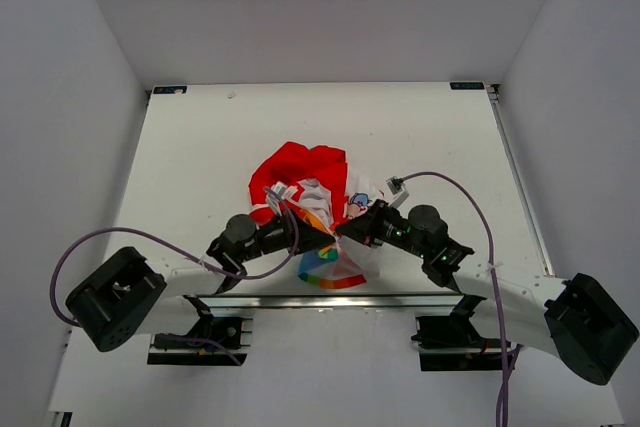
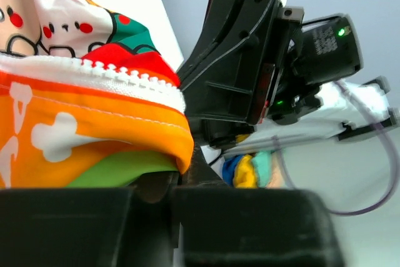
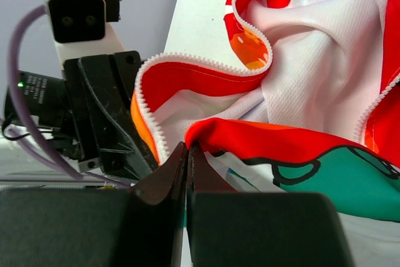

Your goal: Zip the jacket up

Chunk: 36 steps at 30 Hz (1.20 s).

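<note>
1. The small hooded zip jacket [image 1: 300,162], with a red hood, one rainbow-striped half and one white cartoon-print half, lies crumpled at mid-table on the white tabletop [image 1: 200,147]. It sits just ahead of both arm bases.
2. Top view: the red hood part is on the far side. A rainbow-striped flap [image 1: 335,272] hangs toward the near edge, btwn the two arms.
3. Both arms reach inward and their tips meet close together over the jacket's near-centre.
4. The L gripper [image 2: 178,182] has its jaws drawn nearly together. The orange-green hem fold [image 2: 169,154] drops into the slot btwn them, so it looks clamped on the jacket's edge.
5. L wrist view: a row of white zip teeth [image 2: 125,73] runs along the top of the orange band, w/ cartoon print above it.
6. The R gripper [image 3: 187,151] has its fingers pressed flat together, no gap.
7. A red-orange hem fold [image 3: 262,136] starts right at the R gripper's tips. Can't tell if the cloth is actually nipped or only touching.
8. R wrist view: the jacket is open, w/ white mesh lining [image 3: 325,67] showing. The zip teeth curve along the red edge and the two zip sides are apart.
9. Each wrist cam sees the other gripper just opposite, very near.
10. A purple cable [image 1: 470,202] loops from the R arm over the table.
</note>
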Each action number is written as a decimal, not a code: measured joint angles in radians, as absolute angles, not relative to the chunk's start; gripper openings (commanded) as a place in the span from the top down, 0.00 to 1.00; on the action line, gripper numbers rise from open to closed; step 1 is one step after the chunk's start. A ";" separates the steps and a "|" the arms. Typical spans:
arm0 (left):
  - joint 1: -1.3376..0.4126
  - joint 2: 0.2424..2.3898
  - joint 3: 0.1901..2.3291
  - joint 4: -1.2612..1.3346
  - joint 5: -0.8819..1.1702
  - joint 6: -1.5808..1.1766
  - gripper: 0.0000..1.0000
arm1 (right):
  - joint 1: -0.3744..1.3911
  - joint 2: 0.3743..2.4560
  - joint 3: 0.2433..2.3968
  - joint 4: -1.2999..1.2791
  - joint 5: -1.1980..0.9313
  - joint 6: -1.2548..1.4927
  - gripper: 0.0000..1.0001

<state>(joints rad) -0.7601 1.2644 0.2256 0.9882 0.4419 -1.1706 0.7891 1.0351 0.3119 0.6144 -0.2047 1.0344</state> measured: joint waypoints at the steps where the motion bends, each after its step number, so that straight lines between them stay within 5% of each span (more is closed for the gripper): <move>1: -0.760 1.264 0.237 0.971 0.448 -1.157 1.00 | 0.793 1.038 0.312 0.614 -0.197 1.034 1.00; 17: -0.794 1.153 0.455 0.350 0.290 -0.902 1.00 | 0.812 1.106 0.483 0.453 -0.085 1.079 1.00; 31: -0.879 1.102 0.472 0.205 0.194 -0.849 1.00 | 0.821 1.062 0.507 0.246 -0.029 1.068 1.00; 34: -0.881 1.063 0.477 0.178 0.186 -0.849 1.00 | 0.822 1.047 0.546 0.181 -0.029 1.011 0.74; 36: -0.888 1.049 0.480 0.145 0.189 -0.852 1.00 | 0.817 1.045 0.579 0.152 -0.029 0.953 0.68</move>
